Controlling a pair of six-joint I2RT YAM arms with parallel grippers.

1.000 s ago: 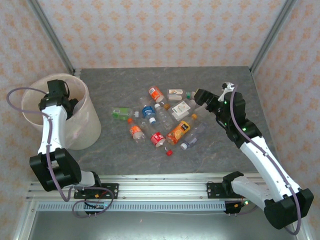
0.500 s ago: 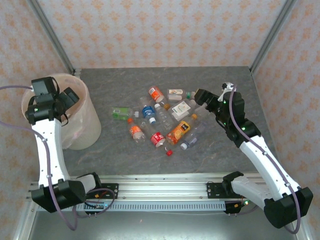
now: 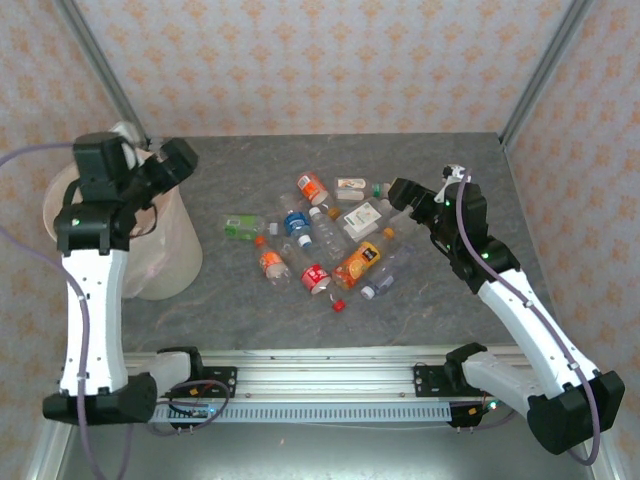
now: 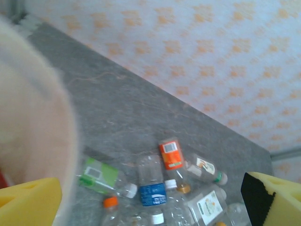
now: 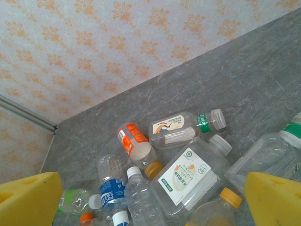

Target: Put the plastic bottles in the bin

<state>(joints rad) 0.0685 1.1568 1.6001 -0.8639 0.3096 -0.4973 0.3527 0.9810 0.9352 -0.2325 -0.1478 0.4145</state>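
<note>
Several clear plastic bottles [image 3: 322, 235] lie in a loose pile mid-table. Among them are a green-label one [image 3: 240, 226] [image 4: 96, 174], a blue-label one [image 3: 295, 222] [image 4: 151, 194], an orange-label one [image 3: 312, 187] [image 5: 134, 141] and a square white-label one [image 3: 362, 217] [image 5: 188, 176]. The pale pink bin [image 3: 160, 250] stands at the left, its blurred rim [image 4: 42, 122] close below the left wrist camera. My left gripper [image 3: 178, 162] [image 4: 150, 202] hovers open over the bin's far right rim. My right gripper [image 3: 400, 192] [image 5: 150, 202] hangs open above the pile's right end, holding nothing.
A red cap [image 3: 339, 305] sits on the neck of the red-label bottle at the front of the pile. Patterned walls and metal corner posts [image 3: 100, 70] close in the table at the back and sides. Bare grey surface lies between the bin and the pile.
My left arm has risen out of the bin and swung right, its gripper now over the bin's right rim facing the pile. The right arm and the bottles have not moved.
</note>
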